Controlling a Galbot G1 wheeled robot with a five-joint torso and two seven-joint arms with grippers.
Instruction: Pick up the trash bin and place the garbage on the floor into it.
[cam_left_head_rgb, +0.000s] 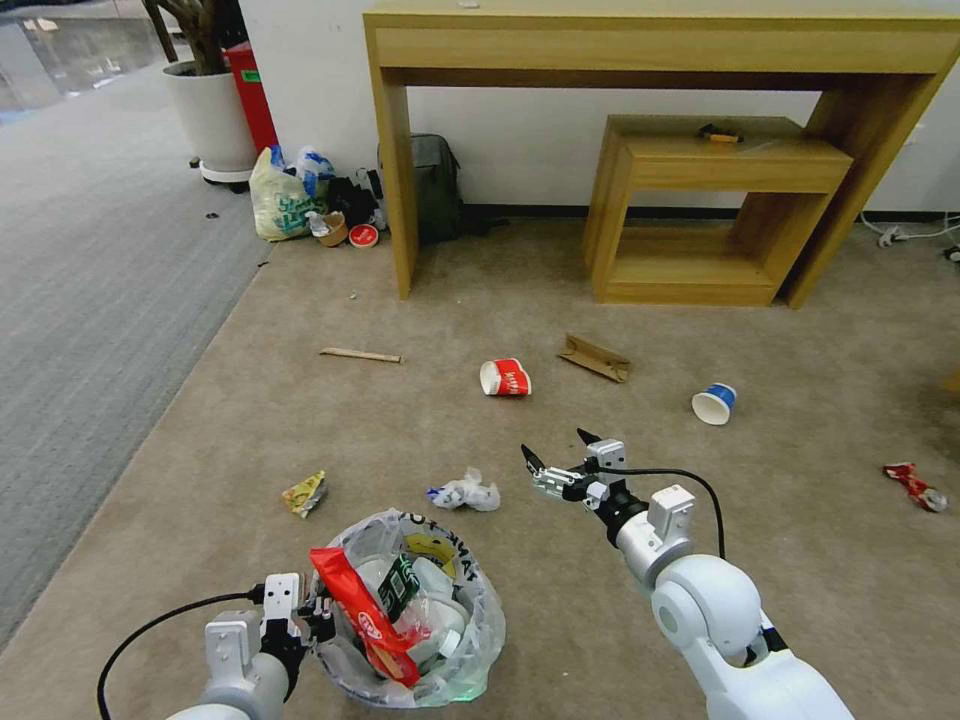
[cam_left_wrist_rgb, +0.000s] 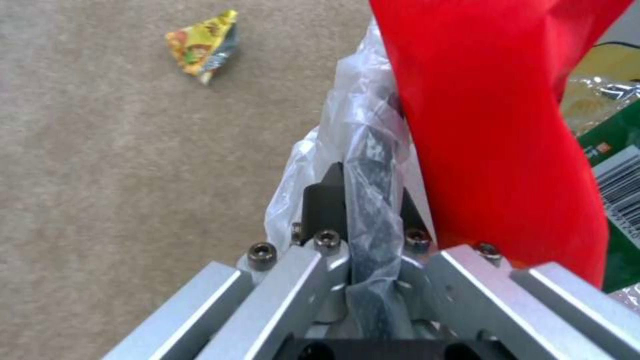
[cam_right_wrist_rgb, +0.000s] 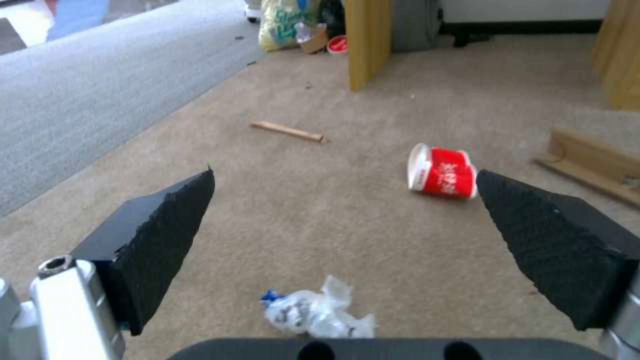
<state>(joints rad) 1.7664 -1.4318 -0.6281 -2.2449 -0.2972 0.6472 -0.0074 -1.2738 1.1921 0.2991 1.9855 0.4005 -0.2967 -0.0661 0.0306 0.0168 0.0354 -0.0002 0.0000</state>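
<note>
The trash bin (cam_left_head_rgb: 488, 612), lined with a crinkly bag, hangs low at the front left, holding a red wrapper (cam_left_head_rgb: 362, 612) and other litter. My left gripper (cam_left_head_rgb: 318, 618) is shut on its rim (cam_left_wrist_rgb: 370, 150). My right gripper (cam_left_head_rgb: 556, 452) hovers open over the floor (cam_left_head_rgb: 420, 420), just right of a crumpled plastic wrapper. Beyond lie a red cup (cam_left_head_rgb: 505, 378) (cam_right_wrist_rgb: 443, 172), a cardboard scrap (cam_left_head_rgb: 595, 358), a blue cup (cam_left_head_rgb: 715, 402) and a stick (cam_left_head_rgb: 360, 354). A yellow wrapper (cam_left_head_rgb: 305, 493) (cam_left_wrist_rgb: 203, 45) lies left of the bin.
A wooden desk (cam_left_head_rgb: 650, 45) with a low bench (cam_left_head_rgb: 720, 160) under it stands against the far wall. A yellow-green shopping bag (cam_left_head_rgb: 280, 200) and grey backpack (cam_left_head_rgb: 435, 190) sit by the desk leg. Grey ribbed carpet (cam_left_head_rgb: 90, 300) runs along the left. Another red wrapper (cam_left_head_rgb: 915, 485) lies far right.
</note>
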